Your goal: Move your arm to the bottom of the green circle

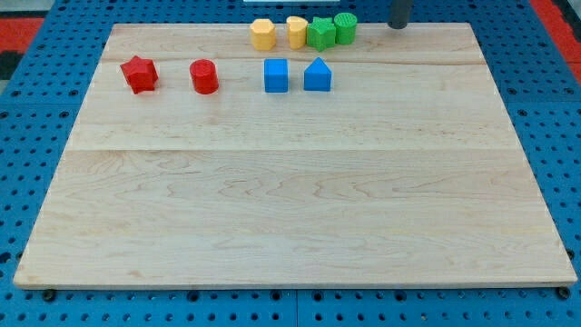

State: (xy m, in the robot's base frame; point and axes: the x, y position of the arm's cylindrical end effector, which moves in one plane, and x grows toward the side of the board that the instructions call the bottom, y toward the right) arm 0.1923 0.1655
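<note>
- My tip is sitting at the counter's twelve o'clock edge, at three o'clock of the green circle, apart from it.
- No jaws on this rod, so nothing to report as apart or together.
- Green circle is touching the green star at its nine o'clock.
- Risk: cutting straight across is likely knocking the circle into the star and yellow blocks.
- Pale wood counter is lying on blue pegboard.

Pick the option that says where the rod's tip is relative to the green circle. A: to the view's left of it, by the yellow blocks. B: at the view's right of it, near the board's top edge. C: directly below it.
B: my tip sits to the view's right of the green circle, apart from it, at the board's top edge.
</note>
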